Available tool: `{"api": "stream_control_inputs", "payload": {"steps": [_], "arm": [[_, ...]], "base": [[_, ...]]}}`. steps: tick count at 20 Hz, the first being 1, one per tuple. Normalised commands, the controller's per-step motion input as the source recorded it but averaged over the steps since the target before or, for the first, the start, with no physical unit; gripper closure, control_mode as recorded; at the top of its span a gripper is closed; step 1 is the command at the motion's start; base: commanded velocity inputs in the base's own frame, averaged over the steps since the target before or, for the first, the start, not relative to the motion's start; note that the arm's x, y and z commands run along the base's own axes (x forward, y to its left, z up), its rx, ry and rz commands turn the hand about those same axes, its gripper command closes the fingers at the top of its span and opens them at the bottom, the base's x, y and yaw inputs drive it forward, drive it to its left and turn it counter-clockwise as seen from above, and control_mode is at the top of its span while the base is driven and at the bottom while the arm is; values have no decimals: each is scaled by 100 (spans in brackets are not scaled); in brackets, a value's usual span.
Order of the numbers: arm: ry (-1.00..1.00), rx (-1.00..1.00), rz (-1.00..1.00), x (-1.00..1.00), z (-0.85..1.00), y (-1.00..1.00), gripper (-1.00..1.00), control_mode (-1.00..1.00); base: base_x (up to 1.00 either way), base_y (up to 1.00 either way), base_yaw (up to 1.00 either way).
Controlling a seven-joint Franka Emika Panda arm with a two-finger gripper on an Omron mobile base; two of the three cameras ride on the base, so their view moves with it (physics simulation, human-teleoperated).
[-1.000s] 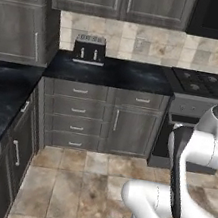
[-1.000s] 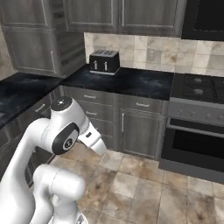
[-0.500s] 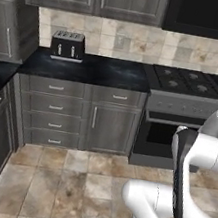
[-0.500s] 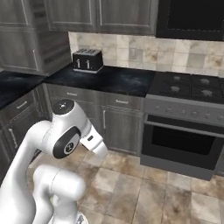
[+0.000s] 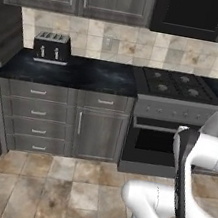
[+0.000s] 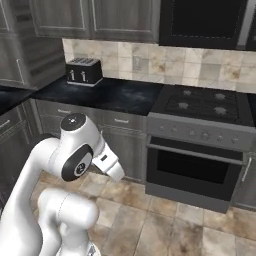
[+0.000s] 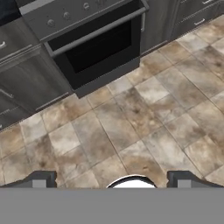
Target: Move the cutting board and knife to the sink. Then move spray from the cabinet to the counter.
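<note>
So there's 1 toaster (image 5: 52, 46) with 4 slots sitting on the counter (image 5: 86, 74), next to 1 stove (image 5: 178, 85) with 4 burners. 1 microwave (image 5: 198, 15) up top. The gripper (image 7: 111, 180) hangs over floor tiles (image 7: 131, 127), jaws spread wide, holding nothing.

We count one toaster (image 5: 52, 46) on the tabletop (image 5: 86, 74), one stove (image 5: 178, 85) with four burners, one oven (image 5: 160, 145), one microwave (image 5: 198, 15) and one wall outlet (image 5: 108, 42).
</note>
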Motion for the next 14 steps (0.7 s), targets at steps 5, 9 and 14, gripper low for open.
{"api": "stream_control_inputs", "payload": {"steps": [5,9,14], "arm": [[0,0,0,0,0,0,-100,100],[0,0,0,0,0,0,-100,100],[0,0,0,0,0,0,-100,100]], "base": [[57,-45,2],[40,-55,4],[20,-70,0]]}}
